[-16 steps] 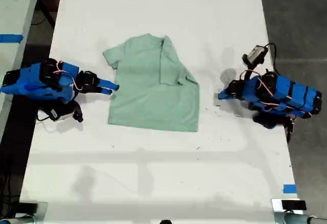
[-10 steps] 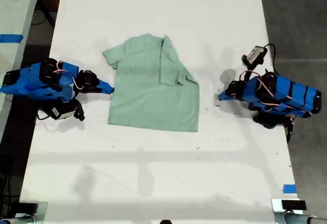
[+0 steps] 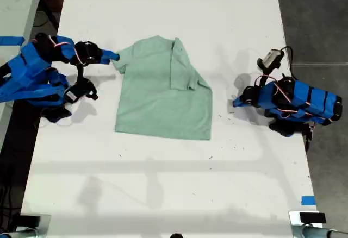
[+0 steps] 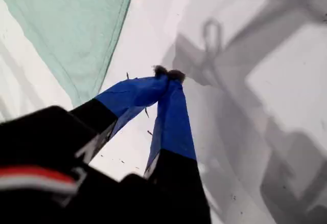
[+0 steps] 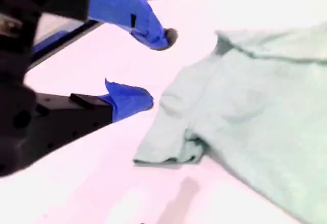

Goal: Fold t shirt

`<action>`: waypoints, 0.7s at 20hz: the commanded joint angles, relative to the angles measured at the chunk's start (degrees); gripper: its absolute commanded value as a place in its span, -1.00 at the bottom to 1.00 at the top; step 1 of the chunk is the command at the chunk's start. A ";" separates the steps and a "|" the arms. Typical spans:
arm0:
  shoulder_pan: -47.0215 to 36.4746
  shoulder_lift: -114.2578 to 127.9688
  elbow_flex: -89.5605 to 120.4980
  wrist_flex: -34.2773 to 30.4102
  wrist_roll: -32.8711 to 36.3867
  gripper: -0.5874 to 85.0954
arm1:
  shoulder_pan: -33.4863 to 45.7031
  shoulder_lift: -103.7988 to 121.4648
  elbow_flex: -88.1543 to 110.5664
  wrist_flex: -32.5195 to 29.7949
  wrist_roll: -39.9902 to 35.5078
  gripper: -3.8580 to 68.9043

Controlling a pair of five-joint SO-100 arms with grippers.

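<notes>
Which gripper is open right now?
My second gripper, open beside the t shirt sleeve at the exterior view's left. My first gripper is shut, off the cloth.

table [image 3: 163, 10]: bare all round t shirt [image 3: 163, 94] | obstacle: cable loop [image 3: 270, 60] at exterior view's right

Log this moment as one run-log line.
stage: fold under way | t-shirt: partly folded, flat on table | second claw: open, beside sleeve | first claw: shut, empty, off shirt

One shirt, two arms of mine.
I count one t shirt [image 3: 163, 94], two grippers: my first gripper [image 3: 236, 101], my second gripper [image 3: 113, 57].
</notes>
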 commanded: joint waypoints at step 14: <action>-19.78 -56.34 -24.61 -12.39 16.44 -0.56 | -0.62 0.62 1.76 0.00 0.26 -0.95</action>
